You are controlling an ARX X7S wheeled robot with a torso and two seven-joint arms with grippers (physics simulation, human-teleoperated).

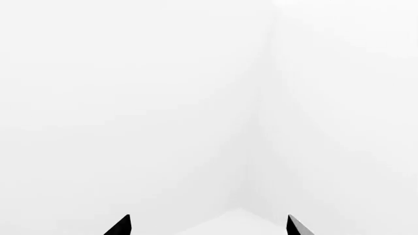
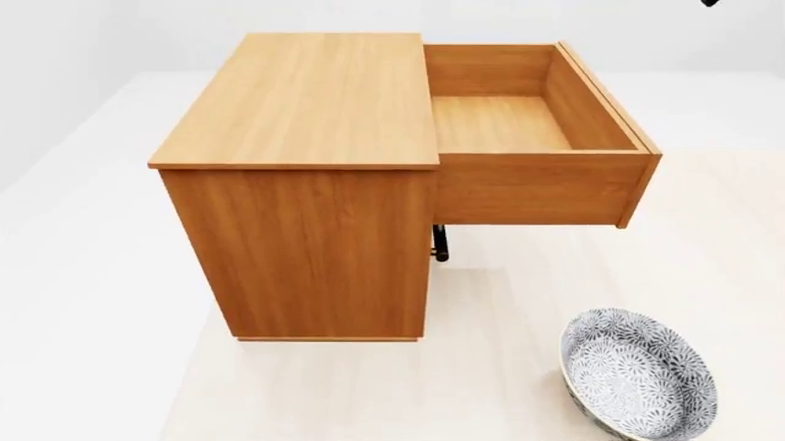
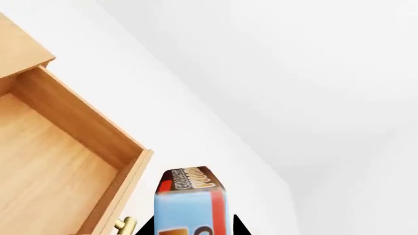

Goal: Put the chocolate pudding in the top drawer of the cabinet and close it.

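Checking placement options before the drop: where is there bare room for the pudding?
The top drawer stands open with a bare wooden floor between its four walls. The cabinet top is bare too. On the floor, the bowl takes the near right corner. The right gripper holds the chocolate pudding outside the drawer front.

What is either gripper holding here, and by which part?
The right gripper holds the chocolate pudding by its lower end; the left gripper is open and empty.

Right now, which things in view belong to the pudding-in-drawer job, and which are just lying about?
Part of the job:
- chocolate pudding, held in the right gripper
- top drawer, pulled open and empty
- cabinet

Just lying about:
- patterned bowl on the floor
- left gripper, open, holding nothing
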